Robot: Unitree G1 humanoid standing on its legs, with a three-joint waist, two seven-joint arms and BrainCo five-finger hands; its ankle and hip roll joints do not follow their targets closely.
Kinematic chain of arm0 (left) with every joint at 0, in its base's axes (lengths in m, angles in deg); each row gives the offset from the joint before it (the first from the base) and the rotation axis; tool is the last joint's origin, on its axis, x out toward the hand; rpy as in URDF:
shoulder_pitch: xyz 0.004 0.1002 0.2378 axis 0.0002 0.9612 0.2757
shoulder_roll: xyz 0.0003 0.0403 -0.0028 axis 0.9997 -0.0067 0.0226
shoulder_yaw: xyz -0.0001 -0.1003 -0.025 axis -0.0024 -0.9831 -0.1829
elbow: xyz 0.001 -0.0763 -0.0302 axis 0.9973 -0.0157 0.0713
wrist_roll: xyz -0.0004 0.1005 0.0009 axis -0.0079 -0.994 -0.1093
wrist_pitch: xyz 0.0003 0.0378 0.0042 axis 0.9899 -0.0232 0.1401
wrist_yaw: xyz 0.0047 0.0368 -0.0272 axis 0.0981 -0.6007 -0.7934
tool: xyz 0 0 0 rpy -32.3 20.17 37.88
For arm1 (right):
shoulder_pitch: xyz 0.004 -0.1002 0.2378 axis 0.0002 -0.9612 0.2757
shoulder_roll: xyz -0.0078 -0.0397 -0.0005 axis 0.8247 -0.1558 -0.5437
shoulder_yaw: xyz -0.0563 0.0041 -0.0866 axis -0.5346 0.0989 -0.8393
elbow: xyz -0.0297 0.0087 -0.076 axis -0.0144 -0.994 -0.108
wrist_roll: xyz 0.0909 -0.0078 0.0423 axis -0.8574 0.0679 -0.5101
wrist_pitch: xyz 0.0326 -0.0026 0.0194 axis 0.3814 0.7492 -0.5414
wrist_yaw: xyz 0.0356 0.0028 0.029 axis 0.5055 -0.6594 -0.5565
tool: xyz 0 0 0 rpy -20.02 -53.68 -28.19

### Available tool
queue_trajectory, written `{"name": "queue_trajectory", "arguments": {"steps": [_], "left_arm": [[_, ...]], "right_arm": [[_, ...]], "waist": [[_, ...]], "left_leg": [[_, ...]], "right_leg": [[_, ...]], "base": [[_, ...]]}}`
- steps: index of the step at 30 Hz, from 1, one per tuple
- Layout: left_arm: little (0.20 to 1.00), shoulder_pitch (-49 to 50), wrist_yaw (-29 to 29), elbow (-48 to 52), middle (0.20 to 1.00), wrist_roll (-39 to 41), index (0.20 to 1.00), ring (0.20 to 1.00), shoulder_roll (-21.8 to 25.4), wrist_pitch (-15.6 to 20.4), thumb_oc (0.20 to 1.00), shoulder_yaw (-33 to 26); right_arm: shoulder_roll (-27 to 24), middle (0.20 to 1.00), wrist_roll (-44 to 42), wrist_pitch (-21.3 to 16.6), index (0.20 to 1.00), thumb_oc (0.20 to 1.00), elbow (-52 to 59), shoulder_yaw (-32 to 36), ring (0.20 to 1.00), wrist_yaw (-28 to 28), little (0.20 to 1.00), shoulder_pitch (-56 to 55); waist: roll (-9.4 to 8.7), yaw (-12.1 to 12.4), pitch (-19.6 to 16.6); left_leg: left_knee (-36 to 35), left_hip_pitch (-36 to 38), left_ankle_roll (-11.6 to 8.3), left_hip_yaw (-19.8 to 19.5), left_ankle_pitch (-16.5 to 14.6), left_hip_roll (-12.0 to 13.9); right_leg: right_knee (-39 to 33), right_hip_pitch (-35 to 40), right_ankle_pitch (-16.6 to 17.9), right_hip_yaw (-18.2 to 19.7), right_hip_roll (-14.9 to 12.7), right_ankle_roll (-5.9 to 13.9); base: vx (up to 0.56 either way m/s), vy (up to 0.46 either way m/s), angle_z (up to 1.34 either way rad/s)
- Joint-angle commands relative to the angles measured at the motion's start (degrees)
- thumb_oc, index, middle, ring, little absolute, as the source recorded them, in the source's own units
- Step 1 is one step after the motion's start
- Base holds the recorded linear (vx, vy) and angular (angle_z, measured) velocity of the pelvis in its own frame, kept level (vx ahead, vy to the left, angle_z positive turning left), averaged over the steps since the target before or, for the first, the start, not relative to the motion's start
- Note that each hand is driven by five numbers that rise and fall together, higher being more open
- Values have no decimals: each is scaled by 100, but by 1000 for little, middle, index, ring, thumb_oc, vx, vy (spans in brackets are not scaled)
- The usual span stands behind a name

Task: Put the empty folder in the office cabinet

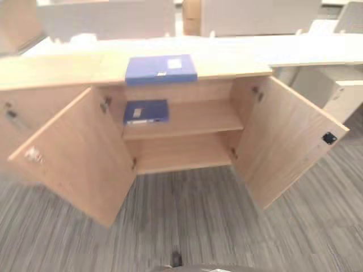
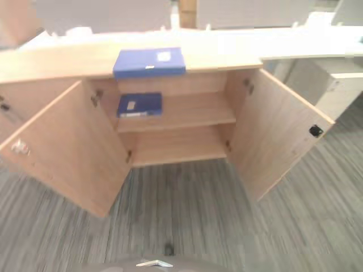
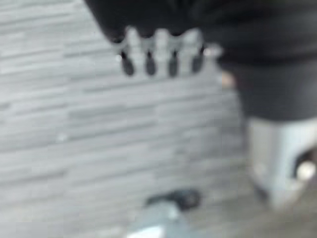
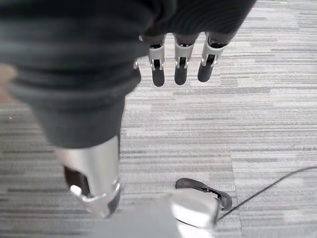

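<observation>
Folders number two: one (image 1: 160, 69) atop the cabinet (image 1: 187, 116), one (image 1: 146, 111) shelved inside; both hands' (image 3: 158, 49) (image 4: 181, 54) fingers hang relaxed, empty.

- cabinet (image 1: 187, 122) straight ahead on the carpet floor (image 1: 187, 221), both doors swung open
- left door (image 1: 76, 156) out to the left, right door (image 1: 289, 139) out to the right
- one folder (image 1: 161, 69) flat on the cabinet top, left of centre
- second folder (image 1: 146, 111) on the upper shelf (image 1: 195, 119) inside, at its left end, right below the first
- lower shelf (image 1: 181, 153) beneath it
</observation>
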Motion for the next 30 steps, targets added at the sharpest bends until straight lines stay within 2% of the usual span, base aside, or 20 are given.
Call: {"name": "queue_trajectory", "arguments": {"steps": [1,3,4,6,7,8,9,11,13,14,15,17,19,21,22,23,25,26,28,30], "left_arm": [[1000,-216,-92,-51,1000,116,1000,1000,209,-34,1000,-181],[1000,-250,-99,-32,1000,153,1000,1000,226,-22,1000,-188],[1000,-297,-124,-7,1000,168,1000,1000,262,1,1000,-167],[1000,-307,-143,-3,1000,168,1000,1000,276,15,1000,-161],[1000,-333,-158,-4,1000,171,1000,1000,297,44,1000,-183],[1000,-350,-170,-3,1000,145,1000,1000,303,61,1000,-181],[1000,-349,-169,-3,1000,144,1000,1000,303,62,1000,-180],[1000,-373,-182,-12,1000,51,1000,1000,307,95,1000,-162],[1000,-372,-214,-68,1000,-125,1000,1000,265,106,1000,-147],[1000,-371,-214,-68,1000,-125,1000,1000,265,106,1000,-148],[1000,-341,-230,-87,1000,-105,1000,1000,232,105,1000,-172],[1000,-339,-223,-89,1000,-106,1000,1000,212,105,1000,-173],[1000,-307,-219,-89,1000,-95,1000,1000,113,109,1000,-145],[1000,-321,-196,-83,1000,-23,1000,1000,110,120,1000,-175],[1000,-345,-186,-63,1000,13,1000,1000,105,110,1000,-165],[1000,-346,-186,-63,1000,13,1000,1000,106,109,1000,-165],[1000,-405,-202,49,1000,96,1000,1000,93,106,1000,-112],[1000,-417,-214,77,1000,134,1000,1000,88,116,1000,-101],[1000,-424,-209,89,1000,148,1000,1000,78,118,1000,-93],[1000,-429,-207,98,1000,132,1000,1000,69,115,1000,-69]], "right_arm": [[-133,1000,-100,12,1000,1000,146,-88,1000,72,1000,438],[-134,1000,-105,3,1000,1000,163,-110,1000,79,1000,449],[-138,1000,-143,13,1000,1000,187,-123,1000,86,1000,464],[-154,1000,-237,2,1000,1000,207,-83,1000,111,1000,478],[-155,1000,-372,-9,1000,1000,204,28,1000,136,1000,479],[-150,1000,-403,-10,1000,1000,201,55,1000,135,1000,476],[-150,1000,-403,-10,1000,1000,201,55,1000,135,1000,475],[-148,1000,-413,-11,1000,1000,168,98,1000,128,1000,424],[-140,1000,-404,-8,1000,1000,41,157,1000,110,1000,276],[-140,1000,-404,-9,1000,1000,39,156,1000,110,1000,276],[-173,1000,-378,-3,1000,1000,-87,169,1000,110,1000,213],[-180,1000,-361,1,1000,1000,-121,165,1000,107,1000,187],[-216,1000,-364,-40,1000,1000,-156,143,1000,116,1000,147],[-256,1000,-415,-68,1000,1000,-157,164,1000,131,1000,183],[-269,1000,-440,-81,1000,1000,-145,159,1000,139,1000,208],[-269,1000,-440,-82,1000,1000,-145,159,1000,139,1000,209],[-311,1000,-496,-109,1000,1000,-43,116,1000,159,1000,266],[-335,1000,-509,-112,1000,1000,-21,110,1000,170,1000,282],[-360,1000,-523,-115,1000,1000,0,106,1000,178,1000,299],[-371,1000,-526,-119,1000,1000,41,105,1000,192,1000,314]], "waist": [[-2,14,441],[67,-46,518],[140,-159,652],[161,-224,690],[88,-357,774],[18,-408,761],[28,-408,778],[-95,-487,770],[-262,-527,659],[-259,-531,664],[-271,-538,539],[-268,-542,488],[-247,-540,380],[-285,-526,391],[-325,-513,427],[-324,-517,428],[-448,-444,523],[-483,-421,548],[-521,-406,559],[-583,-354,556]], "left_leg": [[8,183,2,-403,-403,-368],[8,281,-9,-434,-445,-310],[8,450,-34,-509,-507,-226],[8,506,-65,-543,-545,-188],[8,692,-144,-623,-673,-182],[8,736,-183,-657,-725,-191],[8,761,-186,-658,-737,-178],[8,935,-273,-737,-903,-155],[8,1116,-346,-888,-1088,-99],[8,1123,-347,-893,-1091,-95],[8,1180,-434,-876,-1114,97],[8,1214,-480,-878,-1123,187],[68,1305,-617,-864,-1087,461],[568,1170,-707,-811,-1137,604],[986,1019,-755,-810,-1014,646],[1009,1006,-757,-816,-1026,648],[2023,561,-730,-911,-665,665],[2200,380,-674,-898,-616,671],[2189,215,-628,-825,-645,693],[1825,91,-581,-739,-760,665]], "right_leg": [[-444,151,1131,-307,-732,58],[-428,-71,1001,-383,-708,-8],[-750,-356,737,-421,-587,-44],[-1112,-459,709,-392,-466,-38],[-1967,-610,778,-140,-236,92],[-2402,-682,903,-6,-158,177],[-2428,-644,910,-14,-145,176],[-3040,-709,1172,111,-31,309],[-3525,-443,1257,45,30,300],[-3533,-431,1258,38,32,300],[-3658,-274,1254,-18,162,252],[-3683,-218,1221,-58,228,215],[-3732,-47,1023,-95,451,75],[-3769,138,865,-76,540,-31],[-3773,238,821,-58,573,-96],[-3773,238,821,-63,574,-98],[-3799,462,695,6,634,-271],[-3809,523,644,4,613,-296],[-3827,583,602,-1,575,-299],[-3847,682,560,48,526,-265]], "base": [[156,153,-3],[140,18,14],[208,-95,21],[229,-124,26],[269,-177,21],[275,-177,20],[199,-138,18],[264,-190,39],[361,-307,57],[387,-388,71],[274,-281,74],[259,-260,48],[269,-272,13],[186,-230,-12],[100,-151,-20],[82,-147,-11],[131,-199,-15],[114,-150,-3],[111,-41,-1],[156,-1,-5]]}}
